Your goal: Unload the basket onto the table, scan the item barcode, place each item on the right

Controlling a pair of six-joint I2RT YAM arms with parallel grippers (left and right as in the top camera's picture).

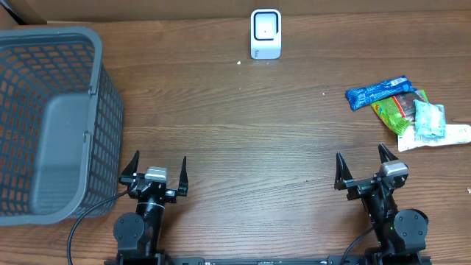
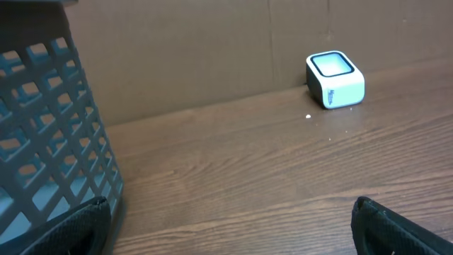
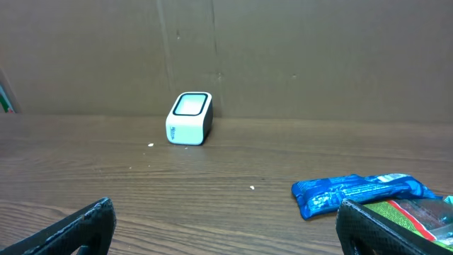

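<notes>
Overhead view: I see the snack packets (image 1: 401, 109) ahead and right of the spread right gripper (image 1: 360, 158), apart; left gripper (image 1: 160, 160) equally spread.

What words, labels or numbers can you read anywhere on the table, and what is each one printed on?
No text can be read.
White scanner: small dark mark on its side, too small to read.
Blue packet: print too blurred to read.
Green packet: print too blurred to read.
Pale teal packet: blurred too.

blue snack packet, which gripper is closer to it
Right. The right gripper is on the same side as the blue snack packet; the left gripper is far across, beside the basket.
</notes>
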